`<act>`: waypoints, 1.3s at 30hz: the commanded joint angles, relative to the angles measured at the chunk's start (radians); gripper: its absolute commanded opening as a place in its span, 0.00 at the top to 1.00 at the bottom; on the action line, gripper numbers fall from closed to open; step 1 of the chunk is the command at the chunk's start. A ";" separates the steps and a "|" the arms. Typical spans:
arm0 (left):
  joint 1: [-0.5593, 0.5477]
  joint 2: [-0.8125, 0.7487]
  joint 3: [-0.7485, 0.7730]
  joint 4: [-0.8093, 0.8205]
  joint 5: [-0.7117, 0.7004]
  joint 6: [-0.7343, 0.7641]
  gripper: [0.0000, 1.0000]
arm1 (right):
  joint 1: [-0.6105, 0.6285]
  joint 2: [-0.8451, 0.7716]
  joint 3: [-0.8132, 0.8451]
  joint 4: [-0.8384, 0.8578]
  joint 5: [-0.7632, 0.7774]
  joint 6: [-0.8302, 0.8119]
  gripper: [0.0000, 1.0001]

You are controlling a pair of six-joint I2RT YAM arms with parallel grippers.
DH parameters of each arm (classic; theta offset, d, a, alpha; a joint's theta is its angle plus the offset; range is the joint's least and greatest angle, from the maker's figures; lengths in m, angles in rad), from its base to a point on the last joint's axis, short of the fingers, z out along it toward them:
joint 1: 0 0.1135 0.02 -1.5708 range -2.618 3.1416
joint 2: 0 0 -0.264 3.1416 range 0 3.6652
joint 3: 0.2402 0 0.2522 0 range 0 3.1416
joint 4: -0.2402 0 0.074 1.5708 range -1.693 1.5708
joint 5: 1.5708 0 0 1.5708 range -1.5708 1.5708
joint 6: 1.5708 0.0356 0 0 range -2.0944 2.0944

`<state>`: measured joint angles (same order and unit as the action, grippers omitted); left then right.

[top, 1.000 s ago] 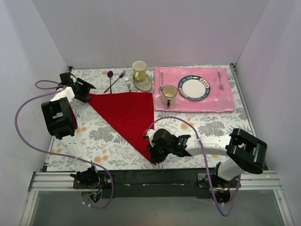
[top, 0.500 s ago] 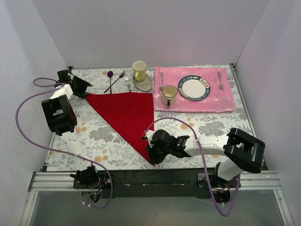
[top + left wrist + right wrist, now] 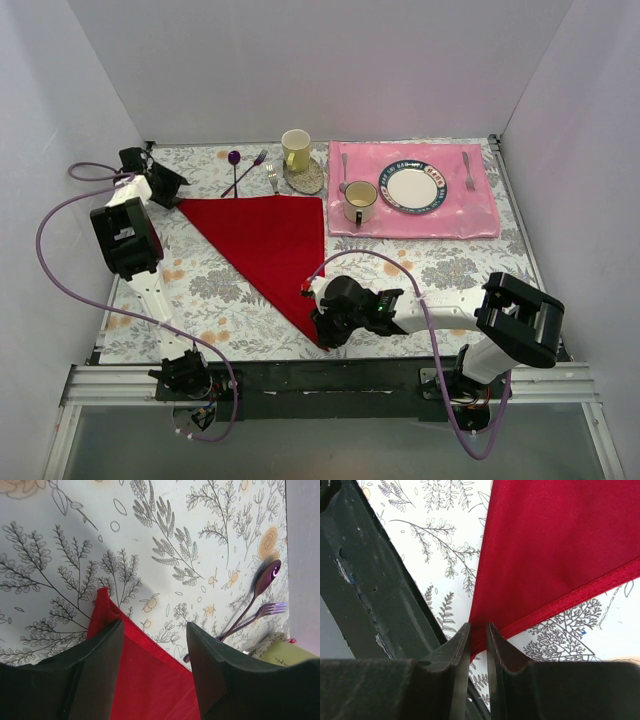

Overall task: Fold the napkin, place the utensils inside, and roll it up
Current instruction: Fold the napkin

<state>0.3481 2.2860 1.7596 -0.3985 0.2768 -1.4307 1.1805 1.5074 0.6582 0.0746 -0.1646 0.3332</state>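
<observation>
The red napkin (image 3: pixel 270 240) lies flat as a folded triangle on the floral table. My left gripper (image 3: pixel 170 188) is open at the napkin's far-left corner; in the left wrist view its fingers (image 3: pixel 152 625) stand either side of the red cloth (image 3: pixel 145 680). My right gripper (image 3: pixel 322 335) is at the napkin's near tip, its jaws almost together with the red corner (image 3: pixel 560 540) pinched between them (image 3: pixel 477 627). A slim fork with silver tines (image 3: pixel 272 180) lies beside the yellow mug, away from both grippers.
A purple spoon-and-fork pair (image 3: pixel 243 170) lies at the back, also in the left wrist view (image 3: pixel 260 587). A yellow mug (image 3: pixel 295 150) stands on a coaster. The pink placemat (image 3: pixel 480 215) bears a plate (image 3: pixel 411 187), a cup (image 3: pixel 359 203) and silver cutlery. The table's dark front edge (image 3: pixel 375 590) is close.
My left gripper has moved left and back along the napkin's far edge, and the napkin's left corner now reaches a little further left. The right gripper has stayed at the near tip.
</observation>
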 commanded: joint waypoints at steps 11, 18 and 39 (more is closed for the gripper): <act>0.012 -0.112 -0.075 -0.020 -0.090 0.075 0.36 | 0.008 0.017 -0.022 0.011 -0.072 -0.023 0.74; 0.011 -0.261 -0.063 -0.033 -0.133 0.087 0.21 | 0.008 -0.016 -0.035 0.025 -0.084 -0.026 0.74; 0.063 -0.427 -0.429 0.052 -0.130 -0.010 0.34 | -0.071 -0.087 0.086 -0.101 0.011 -0.013 0.39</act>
<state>0.4000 1.8534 1.3712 -0.4015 0.0895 -1.4113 1.1301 1.4406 0.7090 -0.0090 -0.1421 0.2989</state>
